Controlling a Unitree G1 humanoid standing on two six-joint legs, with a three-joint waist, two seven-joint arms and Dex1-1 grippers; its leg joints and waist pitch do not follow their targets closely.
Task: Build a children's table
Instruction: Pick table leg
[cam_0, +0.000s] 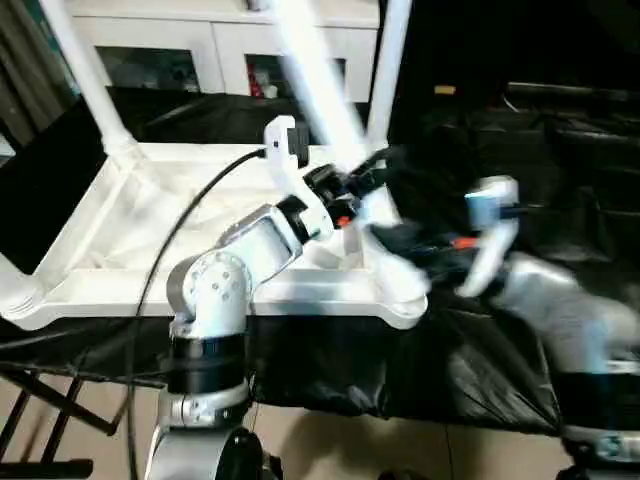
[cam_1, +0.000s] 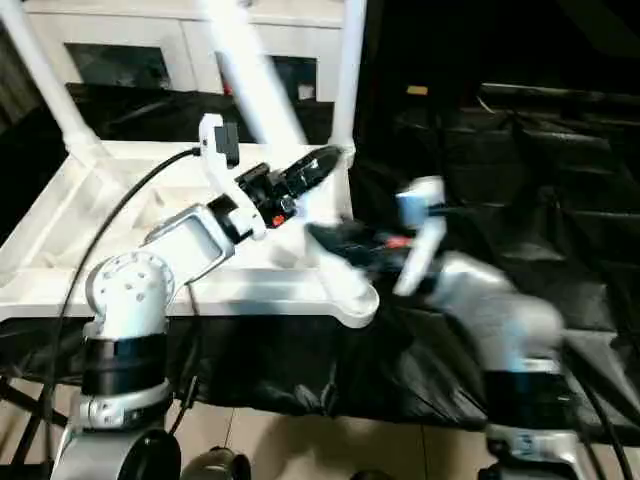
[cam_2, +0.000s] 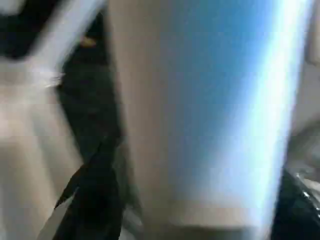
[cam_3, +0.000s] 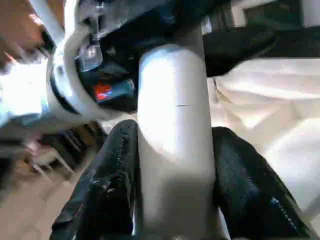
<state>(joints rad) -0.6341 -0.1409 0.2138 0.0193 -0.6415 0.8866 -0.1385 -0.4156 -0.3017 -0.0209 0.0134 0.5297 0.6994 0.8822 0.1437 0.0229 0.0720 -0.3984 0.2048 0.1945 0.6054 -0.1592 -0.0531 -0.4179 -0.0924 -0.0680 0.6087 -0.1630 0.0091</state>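
Only the right (cam_3: 172, 165) gripper clamps the leg (cam_3: 172, 125) at 12 o'clock; light, stiff, slippery plastic, best held low

Dim, dark surroundings; heavy motion blur throughout.

One tabletop (cam_0: 150, 290), four legs (cam_0: 320, 85), two pincers (cam_0: 365, 175).

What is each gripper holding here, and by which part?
The right gripper clasps, and the left gripper is still closing on, the tilted white plastic table leg near its lower end.
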